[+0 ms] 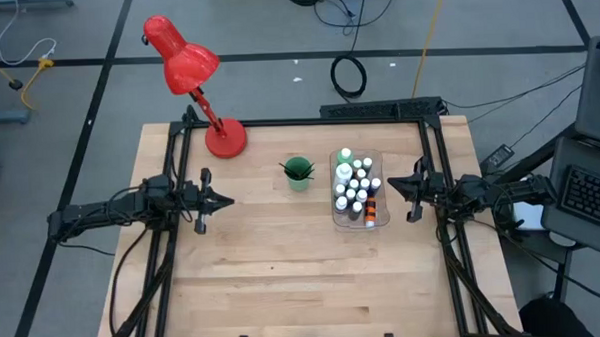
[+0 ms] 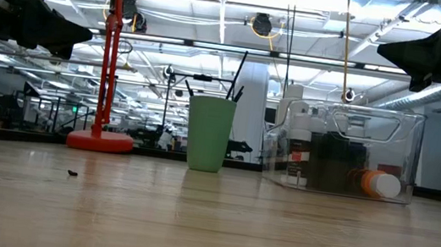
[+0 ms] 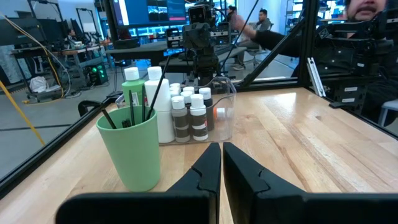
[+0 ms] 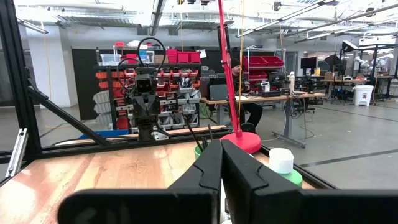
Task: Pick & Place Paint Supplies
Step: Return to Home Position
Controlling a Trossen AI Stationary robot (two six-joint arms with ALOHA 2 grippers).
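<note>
Left gripper (image 1: 224, 201) and right gripper (image 1: 393, 183) are closed and empty; the paint bottles (image 3: 189, 115) look light, rigid and slick, best pinched below the cap.

I see a grey floor (image 1: 67, 97) marked with dark tape lines around the wooden table (image 1: 284, 279). A red desk lamp (image 1: 181, 58) stands at the table's far edge. Beyond, shelves of red bins (image 4: 180, 58) and long ceiling lights (image 2: 219, 4) fill the workshop.
</note>
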